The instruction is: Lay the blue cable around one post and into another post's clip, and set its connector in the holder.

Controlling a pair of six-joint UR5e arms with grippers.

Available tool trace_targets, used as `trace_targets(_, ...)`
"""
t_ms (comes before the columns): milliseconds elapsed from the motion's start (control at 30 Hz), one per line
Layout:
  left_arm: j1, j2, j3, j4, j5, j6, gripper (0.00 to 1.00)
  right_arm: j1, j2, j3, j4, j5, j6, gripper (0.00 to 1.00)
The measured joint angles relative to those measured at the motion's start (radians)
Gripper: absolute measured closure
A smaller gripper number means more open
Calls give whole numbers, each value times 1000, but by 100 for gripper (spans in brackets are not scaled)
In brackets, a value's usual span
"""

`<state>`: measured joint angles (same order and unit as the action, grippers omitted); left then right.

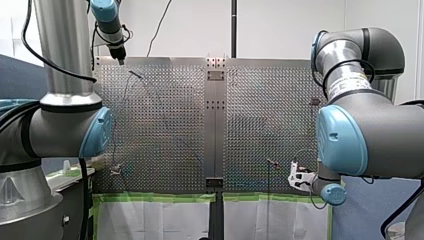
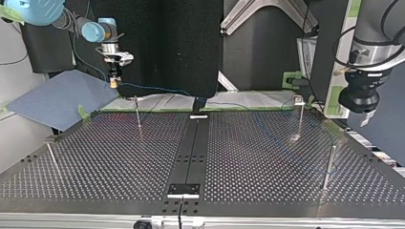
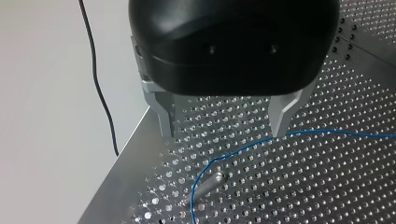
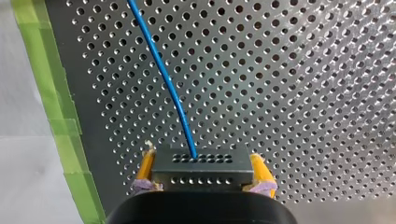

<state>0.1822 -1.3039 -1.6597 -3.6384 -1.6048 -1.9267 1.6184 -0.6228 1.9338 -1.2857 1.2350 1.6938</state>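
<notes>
- Perforated table (image 3: 327, 196) carries the blue cable (image 3: 243, 148), which curves beside a post (image 3: 205, 184); slack may let it slip off.
- Its connector (image 4: 201, 169) is pinched in my right gripper (image 4: 201, 161); a snag could twist it.
- My left gripper (image 3: 223, 128), fingers spread above the cable, may miss it.

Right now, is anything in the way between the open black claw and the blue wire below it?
Nothing visible. My left gripper hangs open over the blue cable, which runs past one fingertip along the perforated table; the nearest post stands ahead of the fingers, beside the cable's bend.
</notes>
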Motion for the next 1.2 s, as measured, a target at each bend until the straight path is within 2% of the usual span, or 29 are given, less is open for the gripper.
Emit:
trace_targets(667,0,-1,0,3,6,-1,0,2,0,0,0,0,0,100)
trace_targets(1000,-12,19,-5,63,86,-45,0,3,0,0,1,1,0,100)
trace_targets(1200,-32,44,-39,111,135,-57,0,3,0,0,2,3,0,100)
